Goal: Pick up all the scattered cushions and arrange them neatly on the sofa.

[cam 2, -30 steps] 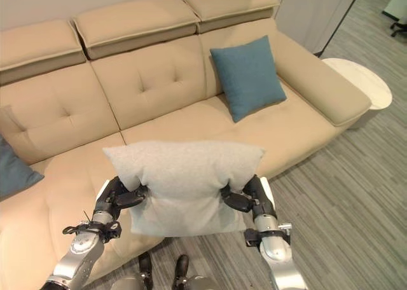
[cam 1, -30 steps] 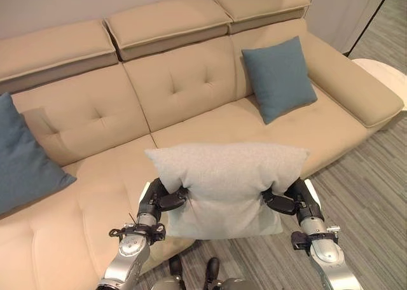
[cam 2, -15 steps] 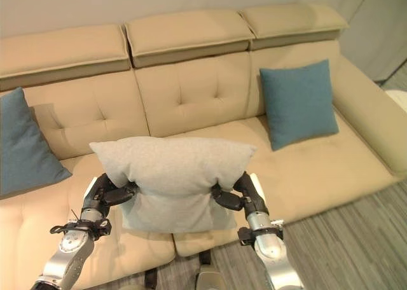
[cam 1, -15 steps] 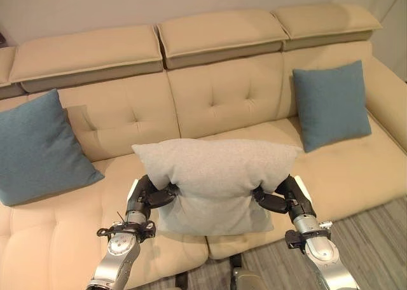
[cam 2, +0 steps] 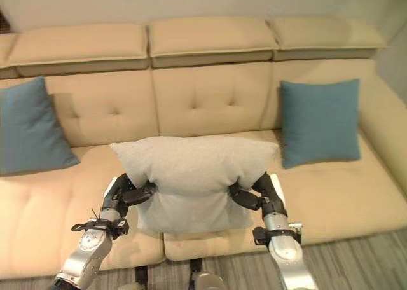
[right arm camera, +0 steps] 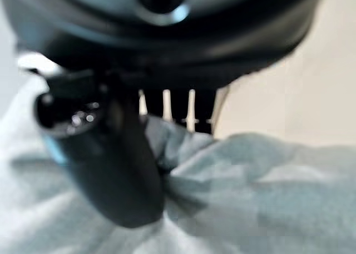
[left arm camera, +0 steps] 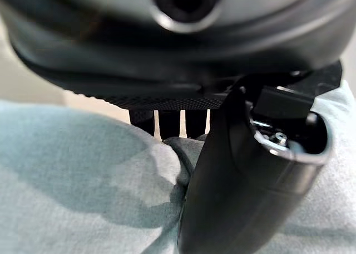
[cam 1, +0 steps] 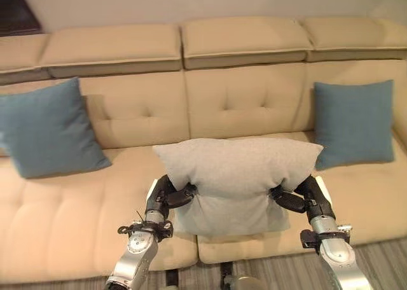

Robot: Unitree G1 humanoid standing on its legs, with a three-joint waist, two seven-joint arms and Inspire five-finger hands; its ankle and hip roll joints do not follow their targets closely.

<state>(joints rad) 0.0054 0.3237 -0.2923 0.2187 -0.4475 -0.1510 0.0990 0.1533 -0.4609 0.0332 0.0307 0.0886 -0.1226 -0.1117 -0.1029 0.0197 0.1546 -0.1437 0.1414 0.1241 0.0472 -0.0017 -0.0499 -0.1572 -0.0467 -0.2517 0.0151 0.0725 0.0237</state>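
In front of the middle seat of the beige sofa (cam 1: 95,214) we are holding the grey cushion (cam 1: 236,175) up off the seat, one hand at each side edge, so that it is hanging broadside to the backrest. We judge this two-sided hold is what is keeping so soft and wide a thing level and square to the sofa — gripped at one edge alone it would droop and twist.

Two blue cushions are already standing against the backrest: the left blue cushion (cam 1: 48,128) at the far left seat and the right blue cushion (cam 1: 353,124) at the far right, both upright and leaning back. The middle seat between them is bare, and that is where we judge the grey one belongs, to make an even row of three.

Our left hand (cam 1: 166,198) is pinching the cushion's left edge; in its wrist view the thumb (left arm camera: 233,176) is pressing a deep fold of grey cloth against the fingers (left arm camera: 167,123). Our right hand (cam 1: 297,198) is doing the same at the right edge — its thumb (right arm camera: 119,165) and fingers (right arm camera: 178,112) are closing narrowly on bunched fabric. Both hands are clamping cloth, not spread wide.
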